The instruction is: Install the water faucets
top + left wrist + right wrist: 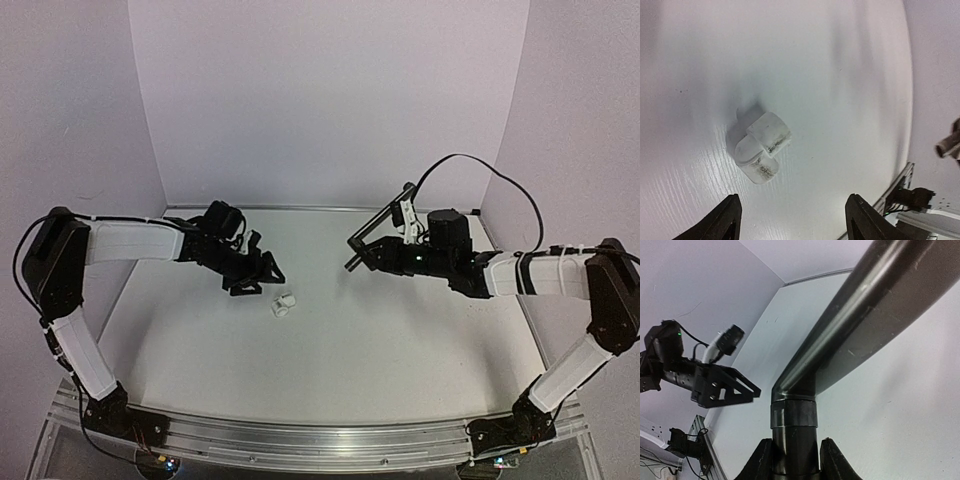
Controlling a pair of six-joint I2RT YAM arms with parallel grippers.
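The white plastic fitting [285, 303] lies on the white table, just right of and in front of my left gripper [257, 277]. In the left wrist view the fitting [758, 145] lies ahead of the open, empty gripper [795, 220], nearer its left fingertip [729, 216]. My right gripper [366, 257] is shut on the black metal faucet [385, 213] and holds it above the table at centre right, its long rod slanting up toward the back wall. In the right wrist view the gripper [795, 462] clamps the faucet's short stem [794, 412], below the bend.
White walls close in the table on the left, back and right. An aluminium rail [300, 440] runs along the near edge with both arm bases on it. My left gripper also shows in the right wrist view [720, 385].
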